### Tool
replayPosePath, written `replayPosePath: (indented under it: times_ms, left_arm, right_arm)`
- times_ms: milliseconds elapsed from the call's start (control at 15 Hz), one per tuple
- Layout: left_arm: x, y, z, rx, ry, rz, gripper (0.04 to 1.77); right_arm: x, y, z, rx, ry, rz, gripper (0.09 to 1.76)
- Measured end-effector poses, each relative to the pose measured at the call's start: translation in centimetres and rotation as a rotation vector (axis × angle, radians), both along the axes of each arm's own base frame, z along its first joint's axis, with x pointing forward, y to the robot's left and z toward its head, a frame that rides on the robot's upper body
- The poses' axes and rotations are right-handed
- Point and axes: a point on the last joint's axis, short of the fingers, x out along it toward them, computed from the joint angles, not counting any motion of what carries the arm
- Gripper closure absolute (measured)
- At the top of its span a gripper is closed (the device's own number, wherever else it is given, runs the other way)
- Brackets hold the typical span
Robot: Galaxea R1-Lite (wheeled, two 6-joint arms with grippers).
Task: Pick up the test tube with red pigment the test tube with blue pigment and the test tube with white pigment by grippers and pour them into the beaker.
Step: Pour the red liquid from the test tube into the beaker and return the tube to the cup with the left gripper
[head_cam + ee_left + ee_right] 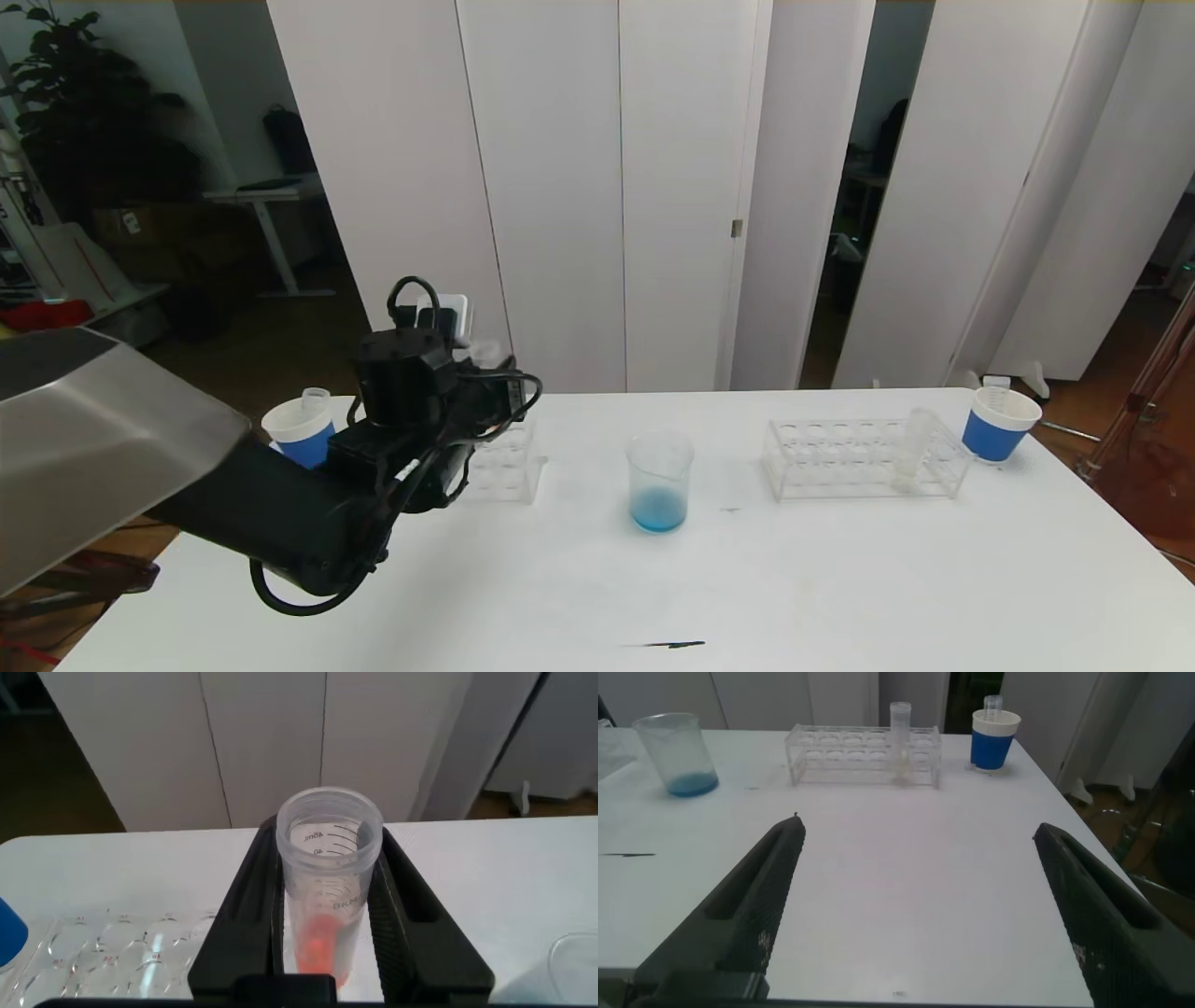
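Observation:
My left gripper [328, 843] is shut on the test tube with red pigment [322, 943], held upright above the table by the left rack [505, 464]. In the head view that gripper [487, 366] hangs left of the beaker [659, 482], which holds a little blue liquid. The test tube with white pigment [912, 450] leans in the right rack [845, 457]. The test tube with blue pigment is out of view. My right gripper [917, 831] is open over bare table near the front, with the beaker [677, 754] and white-pigment tube [901, 742] far ahead.
A blue-and-white paper cup [301, 431] with a clear tube stands behind the left arm. Another such cup [999, 423] stands at the table's right corner. A dark streak [667, 644] marks the front of the white table [840, 579].

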Motion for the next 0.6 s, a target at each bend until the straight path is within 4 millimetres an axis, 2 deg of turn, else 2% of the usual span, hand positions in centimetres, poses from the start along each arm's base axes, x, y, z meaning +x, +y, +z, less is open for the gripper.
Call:
replayPosePath:
  times_ms: [267, 600]
  left_arm:
    - [-0.4, 0.0, 2.3, 0.006, -0.066, -0.185, 1.2]
    - [-0.1, -0.7, 3.4, 0.049, -0.125, -0.457, 1.2]
  right_arm:
    - [0.0, 0.0, 0.0, 0.0, 0.0, 0.0, 0.1]
    - [0.0, 0.0, 0.0, 0.0, 0.0, 0.0, 0.1]
